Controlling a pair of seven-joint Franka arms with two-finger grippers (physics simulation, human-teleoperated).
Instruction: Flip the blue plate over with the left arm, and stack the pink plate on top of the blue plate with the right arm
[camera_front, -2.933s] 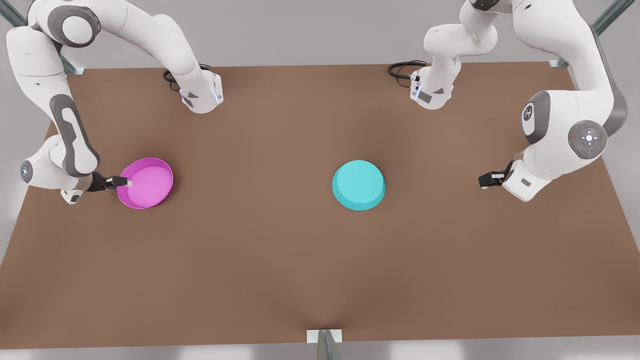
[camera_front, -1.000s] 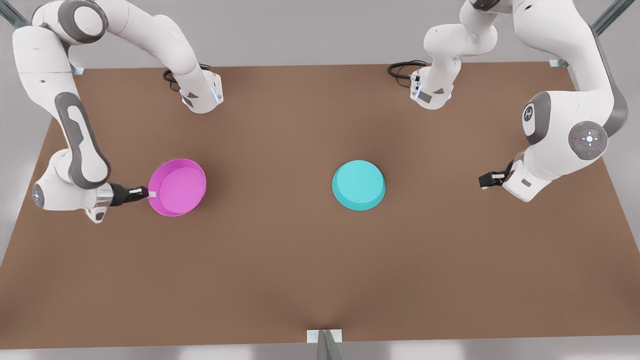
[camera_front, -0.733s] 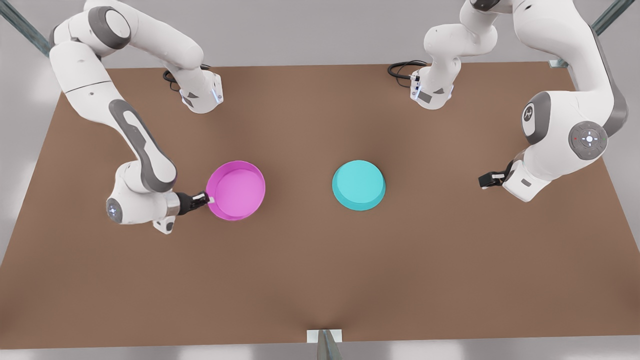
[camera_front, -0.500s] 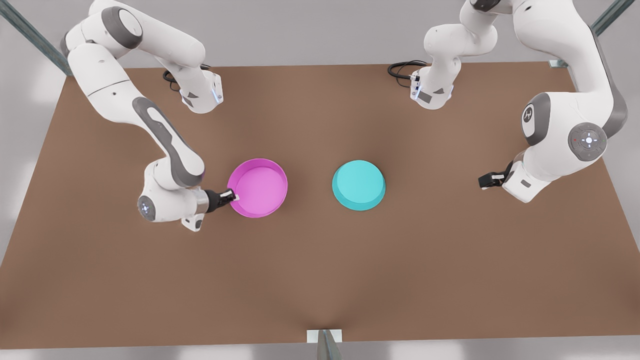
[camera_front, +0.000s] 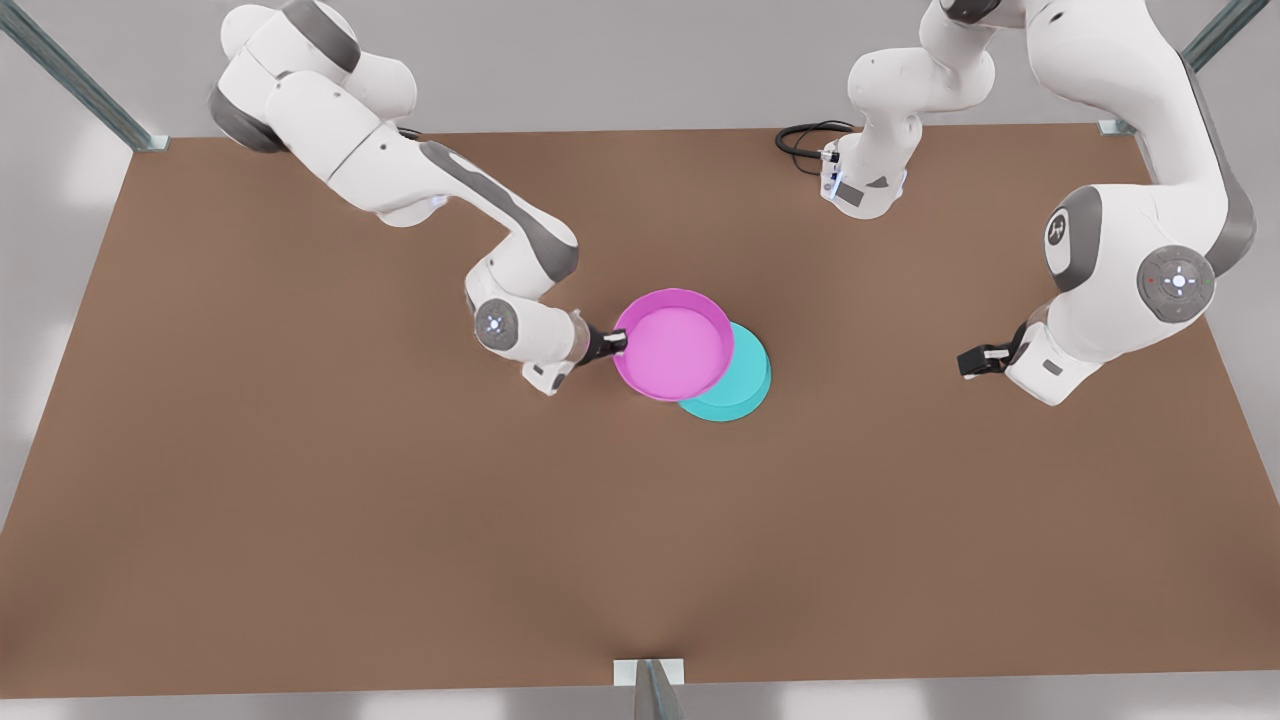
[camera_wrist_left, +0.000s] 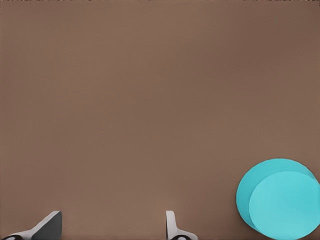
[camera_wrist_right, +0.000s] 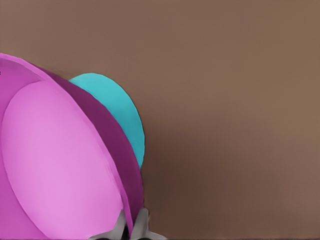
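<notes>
Gripping the pink plate (camera_front: 672, 343) by its rim, fingers (camera_wrist_right: 141, 223) pinched on either side of the wall: right gripper (camera_front: 612, 343), at the front view's centre-left. Held open side up, partly overlapping the blue plate (camera_front: 745, 385), which lies just beyond the clamped rim, flat bottom up on the brown table (camera_front: 300, 500). Waiting well apart at the front view's right: left gripper (camera_front: 968, 360), fingers (camera_wrist_left: 171, 224) spread wide with nothing between them, blue plate off to one side.
</notes>
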